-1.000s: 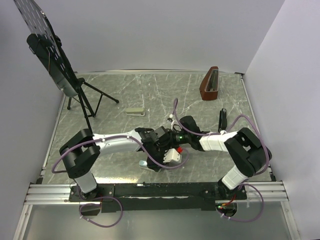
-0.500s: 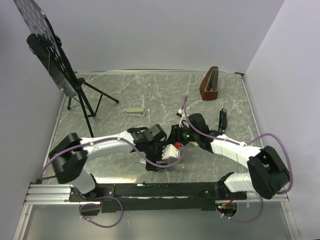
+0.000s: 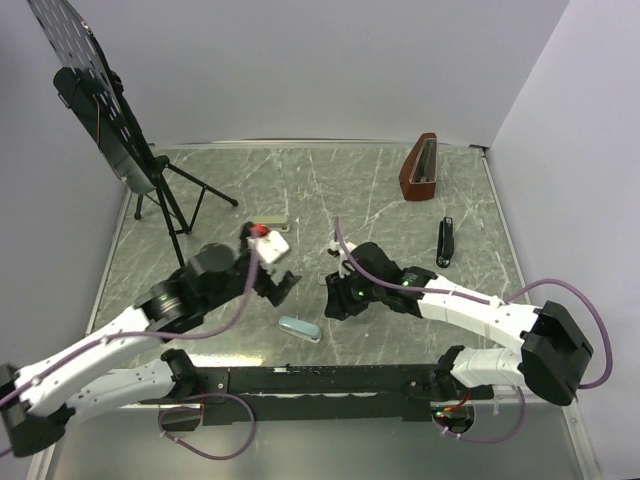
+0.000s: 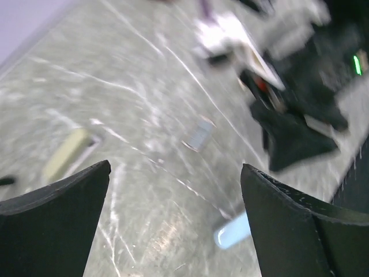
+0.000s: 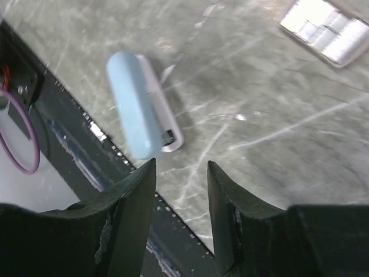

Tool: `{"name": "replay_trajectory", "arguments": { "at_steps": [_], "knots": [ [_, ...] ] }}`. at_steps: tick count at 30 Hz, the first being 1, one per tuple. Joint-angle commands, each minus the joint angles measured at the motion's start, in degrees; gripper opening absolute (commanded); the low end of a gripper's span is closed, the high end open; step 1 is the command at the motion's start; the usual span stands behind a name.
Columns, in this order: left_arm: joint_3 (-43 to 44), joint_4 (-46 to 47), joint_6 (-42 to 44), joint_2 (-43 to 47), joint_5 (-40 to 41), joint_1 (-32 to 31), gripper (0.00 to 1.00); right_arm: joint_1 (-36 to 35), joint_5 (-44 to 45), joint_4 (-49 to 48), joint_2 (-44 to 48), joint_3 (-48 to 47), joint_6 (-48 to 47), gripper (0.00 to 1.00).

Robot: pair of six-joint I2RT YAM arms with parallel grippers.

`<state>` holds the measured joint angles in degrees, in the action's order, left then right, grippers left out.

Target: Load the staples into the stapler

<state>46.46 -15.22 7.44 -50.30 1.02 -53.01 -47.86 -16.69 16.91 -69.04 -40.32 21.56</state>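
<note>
Black stapler (image 3: pixel 445 241) lies untouched, well right of blue stapler (image 3: pixel 299 328).
Nothing held: left gripper (image 4: pixel 176 173) splayed wide, right gripper (image 5: pixel 180 173) part-open, both hovering near blue stapler; staple box (image 5: pixel 323 29) near it too.

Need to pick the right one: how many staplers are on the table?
3: black stapler at far right, light-blue stapler front centre, grey-green stapler mid-table, partly hidden from above.

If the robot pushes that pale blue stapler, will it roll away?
Probably not: the pale blue stapler lies flat on the table, so it should slide, not roll. Its rounded, smooth-looking top might slip between jaws. It looks rigid, so it likely won't bend.
</note>
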Motion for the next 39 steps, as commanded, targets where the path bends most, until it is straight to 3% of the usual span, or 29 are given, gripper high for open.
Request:
{"name": "replay_trajectory", "arguments": {
  "at_steps": [1, 6, 13, 23, 30, 34, 39],
  "knots": [
    [-2.2, 2.0, -9.4, 9.2, 14.7, 0.3, 0.99, -4.1, 6.0, 5.2, -2.5, -6.1, -0.7, 0.46],
    [-7.6, 5.0, -10.4, 20.1, 24.2, 0.3, 0.99, -7.3, 7.7, 8.1, -7.5, -10.6, -1.3, 0.44],
    [-10.8, 5.5, -14.6, 27.2, 31.8, 0.5, 0.99, -10.9, 7.7, 11.0, -13.8, -14.8, -1.1, 0.44],
    [-11.3, 5.2, -14.6, 31.3, 34.5, 0.7, 0.99, -13.8, 8.8, 14.9, -25.9, -14.5, 0.0, 0.38],
    [-11.4, 5.4, -14.4, 31.9, 34.5, 1.1, 0.99, -14.6, 9.3, 15.7, -23.5, -15.3, 0.2, 0.38],
    [-11.4, 5.4, -14.4, 32.1, 34.8, 1.2, 0.99, -14.6, 12.7, 18.5, -19.5, -20.2, -2.2, 0.45],
    [-11.6, 5.3, -14.6, 33.8, 35.9, 1.3, 0.99, -14.8, 13.3, 19.5, -17.7, -25.0, -7.8, 0.63]
  ]
}}
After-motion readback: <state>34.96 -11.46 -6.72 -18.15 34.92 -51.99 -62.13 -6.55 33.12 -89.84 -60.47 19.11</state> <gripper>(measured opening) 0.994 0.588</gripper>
